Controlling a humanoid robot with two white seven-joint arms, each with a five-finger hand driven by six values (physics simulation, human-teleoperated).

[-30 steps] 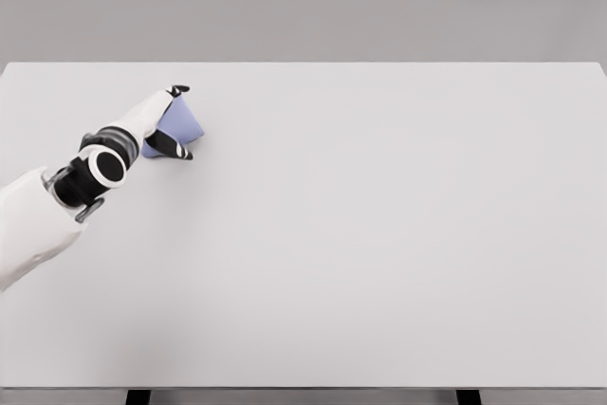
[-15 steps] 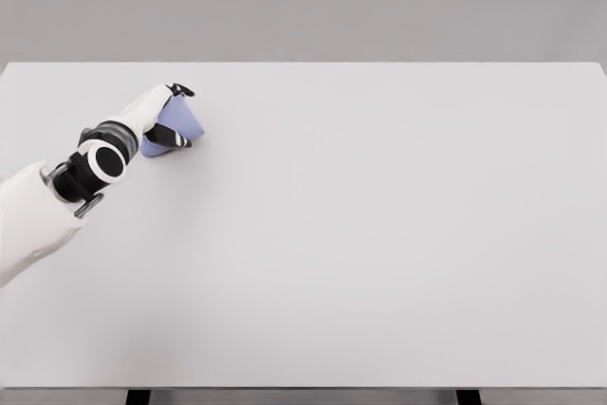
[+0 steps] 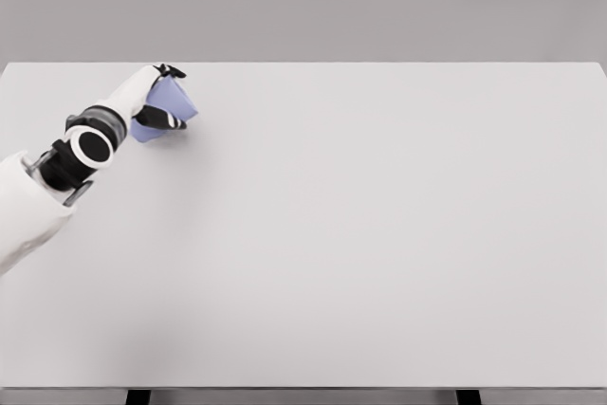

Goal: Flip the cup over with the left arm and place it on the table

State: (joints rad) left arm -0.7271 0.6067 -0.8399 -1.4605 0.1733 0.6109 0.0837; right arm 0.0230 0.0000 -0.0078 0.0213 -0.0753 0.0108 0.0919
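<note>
A plain white tabletop (image 3: 379, 234) is filling most of the head view, its far edge running straight across the upper part and its near edge showing along the bottom. Two dark legs are showing below the near edge. Whether the blue cup (image 3: 169, 103) near the far left corner is touching the surface cannot be determined.
</note>
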